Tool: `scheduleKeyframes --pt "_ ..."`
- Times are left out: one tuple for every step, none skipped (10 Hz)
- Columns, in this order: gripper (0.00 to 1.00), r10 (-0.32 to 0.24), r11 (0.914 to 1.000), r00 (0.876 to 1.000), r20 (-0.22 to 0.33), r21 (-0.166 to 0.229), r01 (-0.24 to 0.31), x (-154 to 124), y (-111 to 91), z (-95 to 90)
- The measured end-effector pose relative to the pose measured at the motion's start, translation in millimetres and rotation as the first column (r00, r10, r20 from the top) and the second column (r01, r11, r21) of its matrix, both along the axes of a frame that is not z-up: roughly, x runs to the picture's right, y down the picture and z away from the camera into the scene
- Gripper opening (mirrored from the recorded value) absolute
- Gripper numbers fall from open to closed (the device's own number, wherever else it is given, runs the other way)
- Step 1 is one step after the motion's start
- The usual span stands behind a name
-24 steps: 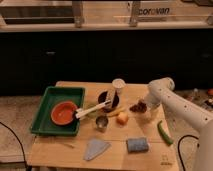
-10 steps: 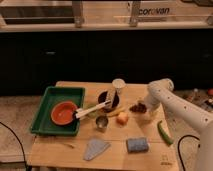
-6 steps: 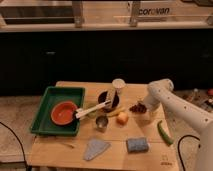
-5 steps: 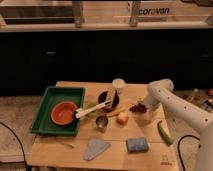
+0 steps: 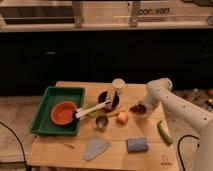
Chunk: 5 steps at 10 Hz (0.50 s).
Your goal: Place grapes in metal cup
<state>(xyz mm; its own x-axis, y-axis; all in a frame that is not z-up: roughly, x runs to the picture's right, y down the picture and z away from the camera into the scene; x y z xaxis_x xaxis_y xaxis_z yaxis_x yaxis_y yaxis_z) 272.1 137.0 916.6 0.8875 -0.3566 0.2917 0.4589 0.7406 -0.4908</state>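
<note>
A dark red bunch of grapes (image 5: pixel 136 108) lies on the wooden table (image 5: pixel 105 150) right of centre. My gripper (image 5: pixel 143 109) is at the end of the white arm (image 5: pixel 172 102), down at the table and right against the grapes. The small metal cup (image 5: pixel 101 122) stands upright near the table's middle, to the left of the grapes and apart from them, with an orange fruit (image 5: pixel 122 118) between them.
A green tray (image 5: pixel 50 97) at the left holds an orange pan (image 5: pixel 64 112). The pan's white handle reaches over to a dark bowl (image 5: pixel 108 98). A white cup (image 5: pixel 118 86), a green vegetable (image 5: pixel 164 133), a blue sponge (image 5: pixel 136 145) and a grey cloth (image 5: pixel 95 148) lie around.
</note>
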Motion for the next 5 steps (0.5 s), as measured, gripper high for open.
scheduleKeyframes --pt "0.26 -0.001 1.0 1.0 0.0 0.0 0.001 0.3 -0.2 -0.3" --pt "0.16 -0.002 1.0 1.0 -0.001 0.0 0.002 0.6 -0.7 -0.7" --pt "0.05 -0.002 1.0 1.0 -0.001 0.0 0.002 0.9 -1.5 -1.8" --pt "0.01 -0.003 1.0 1.0 -0.001 0.0 0.003 1.2 -1.9 -2.8" --pt "0.0 -0.003 1.0 1.0 -0.002 -0.001 0.003 1.6 -2.2 -3.8"
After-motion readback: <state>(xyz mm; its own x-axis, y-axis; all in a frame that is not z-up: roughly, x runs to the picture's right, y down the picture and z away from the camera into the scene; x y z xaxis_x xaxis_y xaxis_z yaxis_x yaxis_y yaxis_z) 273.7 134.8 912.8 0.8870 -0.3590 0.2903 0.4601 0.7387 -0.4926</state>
